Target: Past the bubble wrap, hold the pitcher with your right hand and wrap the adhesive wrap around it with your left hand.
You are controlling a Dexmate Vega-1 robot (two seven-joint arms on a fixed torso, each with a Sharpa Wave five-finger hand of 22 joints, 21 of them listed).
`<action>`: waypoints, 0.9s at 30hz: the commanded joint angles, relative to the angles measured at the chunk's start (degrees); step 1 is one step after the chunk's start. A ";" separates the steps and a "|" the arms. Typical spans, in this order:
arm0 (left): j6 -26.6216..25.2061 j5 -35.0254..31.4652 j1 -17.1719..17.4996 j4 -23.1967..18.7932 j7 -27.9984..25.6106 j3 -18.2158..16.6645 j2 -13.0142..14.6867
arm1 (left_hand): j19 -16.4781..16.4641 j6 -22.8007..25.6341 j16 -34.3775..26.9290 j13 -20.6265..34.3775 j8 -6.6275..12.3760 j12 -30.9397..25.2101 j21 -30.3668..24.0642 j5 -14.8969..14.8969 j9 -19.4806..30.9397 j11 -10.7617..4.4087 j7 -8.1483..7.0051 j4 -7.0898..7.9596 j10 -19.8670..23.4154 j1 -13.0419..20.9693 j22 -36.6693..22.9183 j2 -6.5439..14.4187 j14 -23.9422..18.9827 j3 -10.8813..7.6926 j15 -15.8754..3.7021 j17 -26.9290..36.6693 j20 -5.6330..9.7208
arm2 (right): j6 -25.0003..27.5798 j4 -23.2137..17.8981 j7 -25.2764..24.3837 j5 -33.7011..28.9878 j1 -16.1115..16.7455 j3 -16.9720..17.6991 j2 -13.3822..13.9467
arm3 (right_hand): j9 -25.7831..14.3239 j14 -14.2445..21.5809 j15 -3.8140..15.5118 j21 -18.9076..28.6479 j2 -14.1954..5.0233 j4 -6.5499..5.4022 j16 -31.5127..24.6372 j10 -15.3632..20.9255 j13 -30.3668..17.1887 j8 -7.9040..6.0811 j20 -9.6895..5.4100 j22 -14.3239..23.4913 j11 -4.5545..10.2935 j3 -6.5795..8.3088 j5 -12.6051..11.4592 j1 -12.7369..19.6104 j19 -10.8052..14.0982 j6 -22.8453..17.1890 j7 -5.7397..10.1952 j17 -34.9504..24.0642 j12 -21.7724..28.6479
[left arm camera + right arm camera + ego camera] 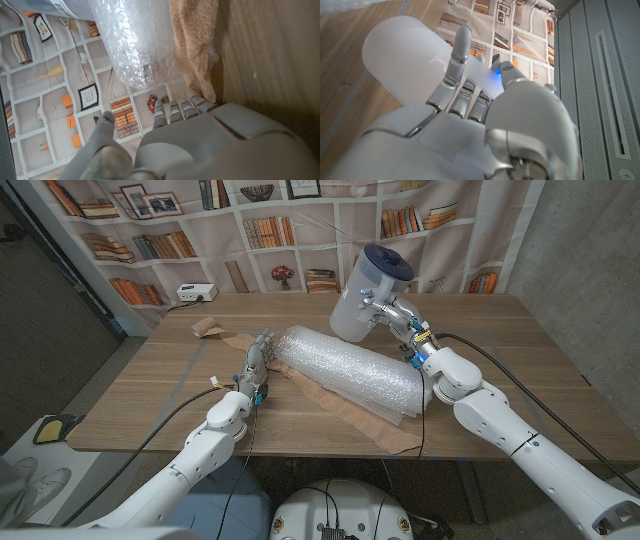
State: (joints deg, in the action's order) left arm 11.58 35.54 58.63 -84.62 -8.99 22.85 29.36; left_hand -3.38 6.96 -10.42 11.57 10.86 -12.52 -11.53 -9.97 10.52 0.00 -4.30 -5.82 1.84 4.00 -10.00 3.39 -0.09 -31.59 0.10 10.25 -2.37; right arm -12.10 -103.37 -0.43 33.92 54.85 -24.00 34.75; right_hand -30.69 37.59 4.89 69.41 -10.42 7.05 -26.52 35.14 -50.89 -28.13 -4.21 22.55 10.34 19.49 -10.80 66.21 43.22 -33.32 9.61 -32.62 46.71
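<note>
A wooden bench [150, 380] seen from above, with a printed bookshelf backdrop [150, 240] behind it; a long roll of bubble wrap [345, 370] lies diagonally across the middle, resting on a strip of tan adhesive wrap [340, 412] that runs along the bench; a rolled-up end of that tan strip sits near the far left; the right hand [392, 315] holds a translucent white pitcher [362, 302] with a dark blue lid, tilted, beyond the bubble wrap, its fingers [457, 60] closed around the pitcher's handle; the left hand [258, 360] stands beside the near end of the bubble roll, fingers [180, 107] close together and extended, touching the edge of the tan strip, holding nothing.
</note>
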 commanded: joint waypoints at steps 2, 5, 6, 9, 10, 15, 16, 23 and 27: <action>0.20 -0.22 -0.98 0.30 0.66 -0.01 0.19 | -0.37 0.36 -0.27 0.30 0.18 -0.20 0.10 -0.16 0.18 -0.09 0.20 -0.01 0.30 0.19 -0.30 0.44 0.33 0.14 0.30 0.13 -0.30 | -2.65 0.71 4.45 2.98 -0.45 1.67 0.89 | -0.08 11.42 8.23 0.78 0.05 0.11 -11.33 -0.03 0.21 0.08 -3.48 -0.54 0.17 0.74 0.19 -0.08 -12.15 -0.15 0.41 -21.85 0.18; 0.46 -0.33 -1.16 0.38 0.67 -0.07 0.13 | -0.39 0.43 -0.27 0.30 0.20 -0.19 0.10 -0.16 0.18 0.00 0.14 -0.01 0.27 0.19 -0.30 0.45 0.34 0.14 0.35 0.13 -0.26 | -2.28 0.04 4.43 3.78 -0.36 2.20 1.13 | -0.12 11.46 8.25 1.07 0.08 0.06 -11.19 0.05 0.34 0.12 -3.61 -0.88 0.08 0.90 0.21 -0.15 -12.13 -0.10 0.44 -22.23 0.15; 0.53 -0.35 -1.20 0.35 0.70 -0.09 0.14 | -0.40 0.42 -0.28 0.30 0.19 -0.20 0.09 -0.16 0.18 0.01 0.15 -0.01 0.30 0.19 -0.30 0.45 0.32 0.14 0.33 0.13 -0.25 | -2.38 0.08 4.70 3.91 -0.42 2.29 1.21 | -0.14 11.48 8.24 1.16 0.09 0.03 -11.13 0.06 0.26 0.13 -3.74 -1.00 0.14 0.95 0.21 -0.19 -12.14 -0.08 0.43 -22.36 0.21; 0.95 -0.59 -1.19 0.14 0.46 -0.22 0.12 | -0.41 0.40 -0.27 0.30 0.18 -0.22 0.09 -0.16 0.18 -0.02 0.15 -0.01 0.34 0.19 -0.30 0.45 0.32 0.14 0.32 0.13 -0.26 | -2.05 0.14 5.09 4.94 -0.52 2.60 1.22 | -0.16 11.48 8.25 1.35 0.11 -0.02 -11.01 0.09 0.28 0.17 -3.78 -1.24 0.11 1.05 0.23 -0.27 -12.19 -0.02 0.42 -22.60 0.22; 1.12 -0.70 -1.13 -0.01 0.32 -0.29 0.14 | -0.42 0.41 -0.28 0.30 0.18 -0.22 0.08 -0.16 0.18 -0.03 0.16 -0.01 0.35 0.19 -0.30 0.45 0.31 0.14 0.32 0.13 -0.26 | -1.72 0.04 4.98 5.29 -0.48 2.72 1.26 | -0.15 11.51 8.26 1.45 0.13 -0.04 -10.95 -0.02 0.10 0.20 -3.82 -1.37 -0.13 1.11 0.23 -0.30 -12.23 -0.01 0.39 -22.74 0.30; 1.18 -1.66 -0.24 -1.92 -0.86 -0.70 1.06 | -0.36 0.41 -0.27 0.30 0.17 -0.23 0.11 -0.16 0.18 0.09 0.21 0.00 0.37 0.19 -0.30 0.47 0.32 0.15 0.34 0.13 -0.29 | -1.14 0.31 5.84 7.47 -0.53 3.14 1.04 | -0.17 11.54 8.24 1.93 0.16 -0.15 -10.60 0.01 0.38 0.29 -3.95 -1.99 0.09 1.36 0.24 -0.51 -12.37 0.03 0.43 -23.32 0.16; 1.15 -1.78 0.11 -2.47 -1.18 -0.89 1.33 | -0.36 0.40 -0.26 0.30 0.17 -0.23 0.11 -0.16 0.18 0.06 0.24 0.00 0.36 0.19 -0.30 0.47 0.35 0.15 0.35 0.13 -0.31 | -1.20 0.36 6.02 7.76 -0.55 3.21 0.96 | -0.17 11.54 8.26 2.00 0.18 -0.16 -10.55 0.02 0.38 0.30 -3.93 -2.08 0.06 1.40 0.24 -0.53 -12.42 0.03 0.39 -23.40 0.17; 1.95 -2.23 2.05 -5.06 -3.88 -2.42 1.72 | -0.43 0.43 -0.27 0.30 0.17 -0.28 0.08 -0.16 0.18 0.08 0.12 0.00 0.49 0.19 -0.30 0.46 0.33 0.16 0.40 0.13 -0.30 | -1.16 0.71 8.15 11.05 -0.89 3.78 0.35 | -0.23 11.52 8.25 2.50 0.22 -0.23 -10.13 -0.04 0.34 0.35 -4.08 -2.74 0.16 1.67 0.26 -0.73 -12.61 0.00 0.49 -23.98 0.21; 2.27 -3.38 2.81 -6.49 -5.08 -2.89 2.32 | -0.46 0.45 -0.30 0.30 0.17 -0.30 0.07 -0.16 0.18 0.11 0.21 0.01 0.54 0.19 -0.30 0.47 0.26 0.16 0.42 0.13 -0.36 | -0.93 0.89 9.28 13.01 -1.01 4.12 0.00 | -0.21 11.58 8.27 2.85 0.27 -0.23 -9.87 0.11 0.36 0.44 -4.09 -3.20 0.24 1.84 0.26 -0.83 -12.81 0.04 0.47 -24.39 0.28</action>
State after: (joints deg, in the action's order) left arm 12.81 33.91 59.35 -87.60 -10.99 21.53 30.58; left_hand -3.69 6.95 -10.42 11.57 10.86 -12.52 -11.54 -9.97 10.52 0.00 -4.30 -5.83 1.84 4.00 -10.00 3.38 -0.09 -31.59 0.09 10.25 -3.06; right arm -13.59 -102.95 6.16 42.24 54.17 -20.86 35.51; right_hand -30.68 37.64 4.91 71.86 -10.18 6.88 -26.65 34.92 -50.20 -27.67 -4.21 19.46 10.16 20.75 -10.57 65.97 43.22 -33.33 9.60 -35.05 46.69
